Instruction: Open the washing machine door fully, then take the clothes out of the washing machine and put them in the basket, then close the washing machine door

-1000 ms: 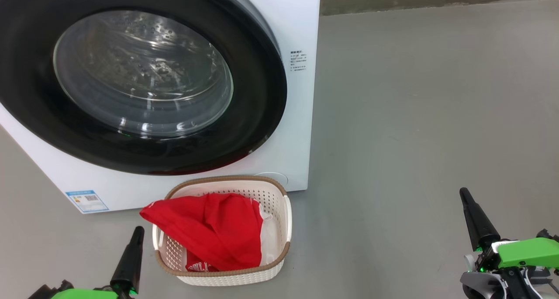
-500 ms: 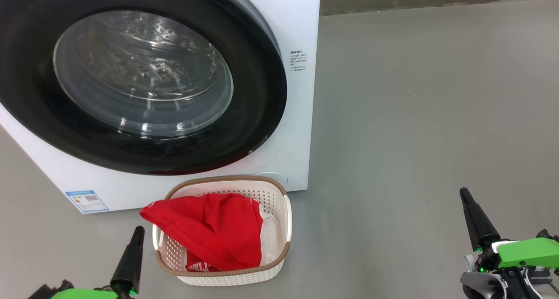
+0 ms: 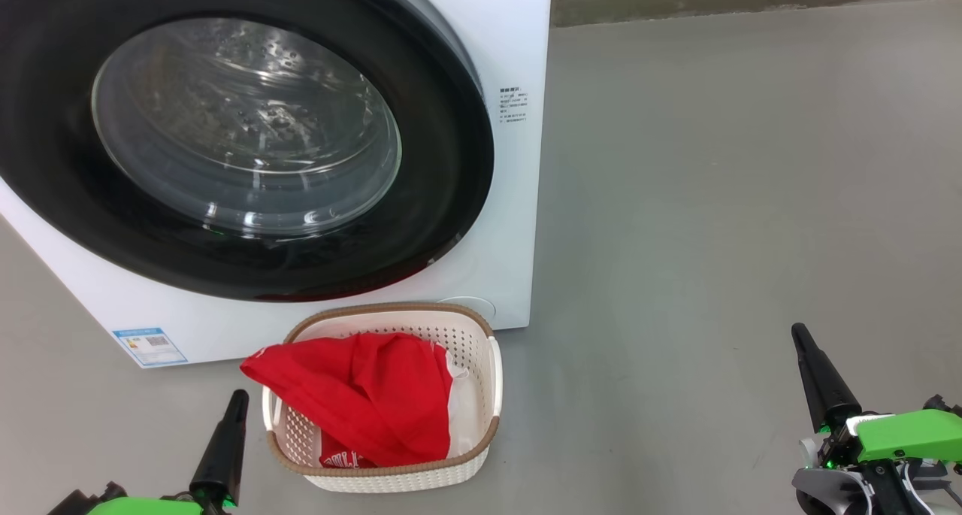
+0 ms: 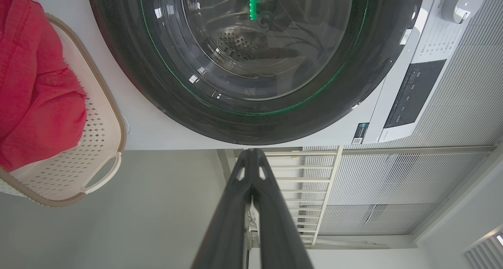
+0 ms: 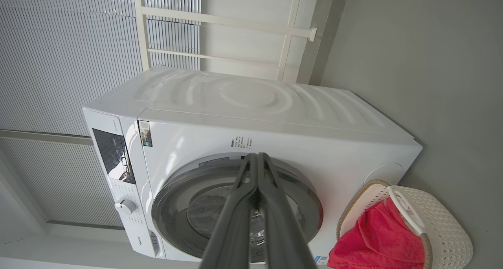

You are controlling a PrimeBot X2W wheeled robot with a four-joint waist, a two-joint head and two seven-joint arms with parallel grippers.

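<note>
Red clothes (image 3: pixel 361 395) in cream basket (image 3: pixel 391 307), washing machine door (image 3: pixel 443 162) closed, left fingers (image 4: pixel 230 222) and right fingers (image 5: pixel 235 222) clenched empty

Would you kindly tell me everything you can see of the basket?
The basket is a small, rounded-rectangular tub of cream-white perforated plastic with a brown woven-look rim and white loop handles at its sides. It stands upright on the grey floor, close before the washing machine; whether they touch is unclear. Red clothes fill most of it, with one corner draping over its left rim and a white patch showing at the right.
</note>
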